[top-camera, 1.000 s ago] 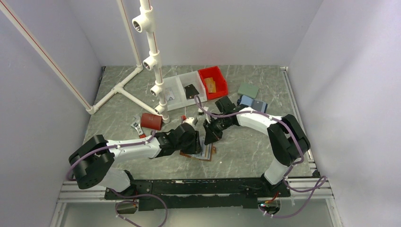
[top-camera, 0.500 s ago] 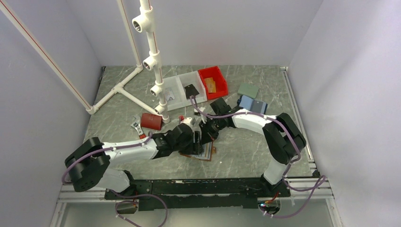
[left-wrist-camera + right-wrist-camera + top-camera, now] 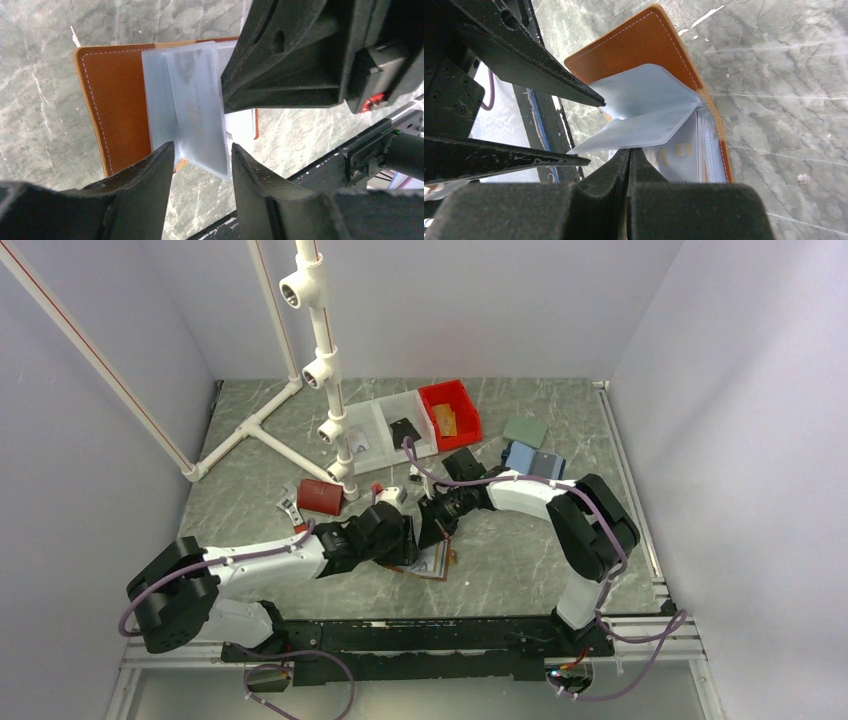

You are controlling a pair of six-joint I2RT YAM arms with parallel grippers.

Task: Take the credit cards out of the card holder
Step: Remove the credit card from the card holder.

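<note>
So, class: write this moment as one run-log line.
card holder: open on table | plastic sleeve: raised | left gripper: open, straddling sleeve | right gripper: shut at sleeve edge

The grey marbled table [image 3: 520,550] bore an open card holder [image 3: 432,562] near its front edge. Left of it lay a dark red box [image 3: 320,496] and a wrench [image 3: 288,508] (just beside each other). Farther back lay a pipe frame [image 3: 262,430], clear bins [image 3: 380,435], a red bin [image 3: 440,392], a green pad [image 3: 525,430] and a blue case [image 3: 533,460].

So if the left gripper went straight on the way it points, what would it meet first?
Likely the card holder: its pale plastic sleeve stands right ahead of the open left gripper.
</note>
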